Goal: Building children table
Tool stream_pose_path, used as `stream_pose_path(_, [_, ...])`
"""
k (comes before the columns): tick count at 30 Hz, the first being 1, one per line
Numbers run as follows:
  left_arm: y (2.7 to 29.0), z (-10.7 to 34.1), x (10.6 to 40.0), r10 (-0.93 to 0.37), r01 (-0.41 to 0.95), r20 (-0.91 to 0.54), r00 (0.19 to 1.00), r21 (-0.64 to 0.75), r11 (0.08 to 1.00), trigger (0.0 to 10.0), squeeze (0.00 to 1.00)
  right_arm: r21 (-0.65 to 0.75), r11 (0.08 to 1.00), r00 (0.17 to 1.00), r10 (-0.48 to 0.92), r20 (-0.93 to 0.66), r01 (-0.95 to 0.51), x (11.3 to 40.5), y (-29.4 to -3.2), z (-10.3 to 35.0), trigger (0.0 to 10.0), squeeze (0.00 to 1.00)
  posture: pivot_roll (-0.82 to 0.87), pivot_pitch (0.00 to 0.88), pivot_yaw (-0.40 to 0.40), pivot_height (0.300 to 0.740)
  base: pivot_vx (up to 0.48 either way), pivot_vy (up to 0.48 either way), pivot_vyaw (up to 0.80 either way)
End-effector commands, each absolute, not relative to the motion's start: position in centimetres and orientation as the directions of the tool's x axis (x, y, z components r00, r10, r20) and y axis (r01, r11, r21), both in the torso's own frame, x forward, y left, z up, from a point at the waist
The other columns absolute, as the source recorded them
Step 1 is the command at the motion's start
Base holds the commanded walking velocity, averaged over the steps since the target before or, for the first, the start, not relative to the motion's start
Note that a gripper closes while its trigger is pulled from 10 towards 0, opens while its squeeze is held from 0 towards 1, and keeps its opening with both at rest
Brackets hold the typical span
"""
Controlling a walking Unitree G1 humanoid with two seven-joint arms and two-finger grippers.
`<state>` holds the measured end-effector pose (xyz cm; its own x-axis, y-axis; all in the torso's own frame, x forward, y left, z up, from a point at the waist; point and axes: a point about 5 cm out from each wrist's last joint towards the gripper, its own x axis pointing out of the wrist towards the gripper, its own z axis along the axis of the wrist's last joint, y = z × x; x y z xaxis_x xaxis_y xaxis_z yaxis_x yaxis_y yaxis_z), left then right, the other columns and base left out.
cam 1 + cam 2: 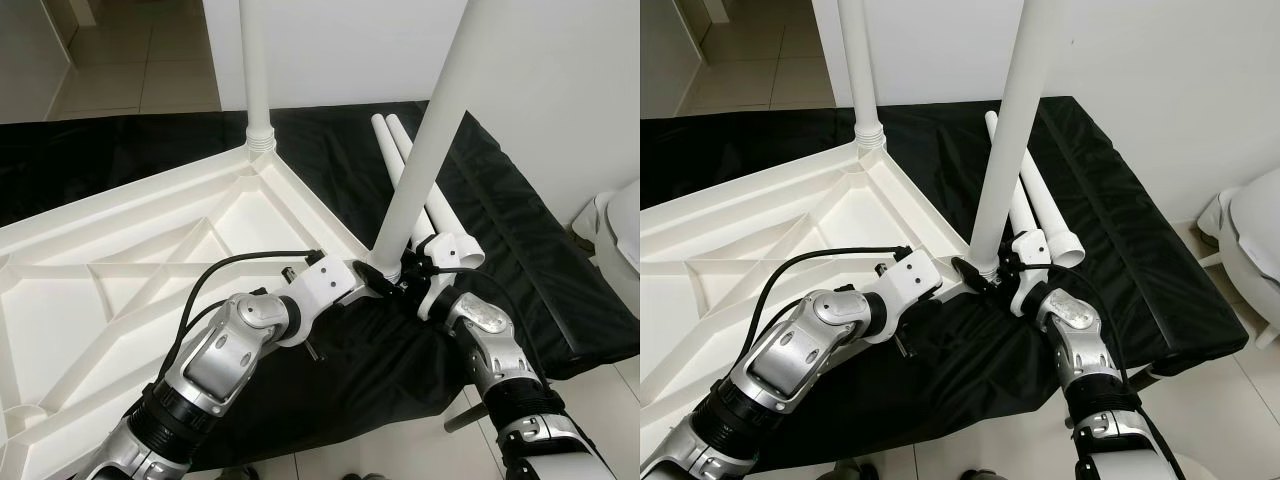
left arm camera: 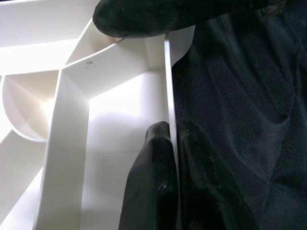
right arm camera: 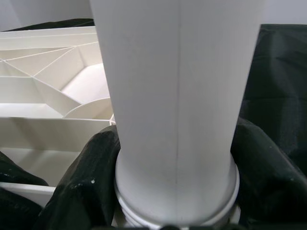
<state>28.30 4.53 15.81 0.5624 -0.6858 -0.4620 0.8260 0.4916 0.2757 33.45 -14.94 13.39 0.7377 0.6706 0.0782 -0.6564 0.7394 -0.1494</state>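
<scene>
Gripping leg and tabletop at centre frame

Right hand (image 1: 992, 272) clamping the tilted white leg (image 1: 1006, 130) at its base — left hand (image 2: 170, 143) pinching the upturned tabletop (image 1: 150, 270) rim, lying lower left on black cloth (image 1: 1110, 190).

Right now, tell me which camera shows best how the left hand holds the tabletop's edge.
The left wrist view: its black fingers pinch the thin white rim of the tabletop from both sides, close up. The eye views show the left hand at the corner by the leg, its grip too small to read.
</scene>
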Motion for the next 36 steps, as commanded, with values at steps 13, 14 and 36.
stream_pose_path(13, [3.9,16.9,27.9,-0.72,0.828,-0.41,0.56,0.32,0.461,10.0,0.0,-0.019,0.964,0.961,0.265,0.08,-0.264,33.4,-12.4,12.6,0.0,0.0,0.0,0.09,-0.021,0.74,0.0,0.0,0.0])
stream_pose_path(14, [3.9,16.9,27.9,-0.721,0.829,-0.41,0.558,0.319,0.46,10.0,0.0,-0.011,0.969,0.965,0.247,0.083,-0.247,33.4,-12.1,12.7,0.0,0.0,0.0,0.089,-0.022,0.74,0.0,0.0,0.0])
stream_pose_path(36, [3.5,16.8,27.9,-0.726,0.832,-0.41,0.552,0.323,0.451,10.0,0.0,0.007,0.994,0.988,0.11,0.11,-0.111,32.6,-11.0,13.3,10.0,1.0,0.0,0.078,-0.03,0.74,0.0,0.0,0.0])
